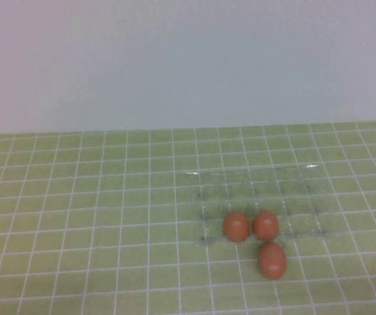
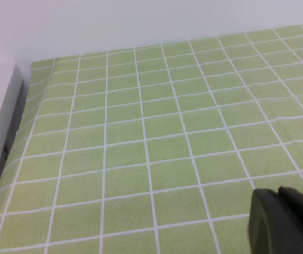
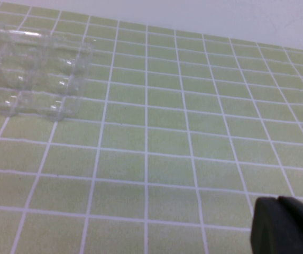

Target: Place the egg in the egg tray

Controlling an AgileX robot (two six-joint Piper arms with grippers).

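One egg point(image 1: 272, 260) outside egg tray point(image 1: 306, 197) edge.

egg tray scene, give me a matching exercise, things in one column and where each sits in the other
Things:
1. egg tray
2. two side-by-side eggs
3. lone egg
4. right gripper

Places:
A. on the green grid cloth, just outside the tray's near edge
B. in the tray's near row
C. shut, off to the tray's side, above bare cloth
D. right of the table's middle

Pairs: 1-D, 2-B, 3-A, 4-C
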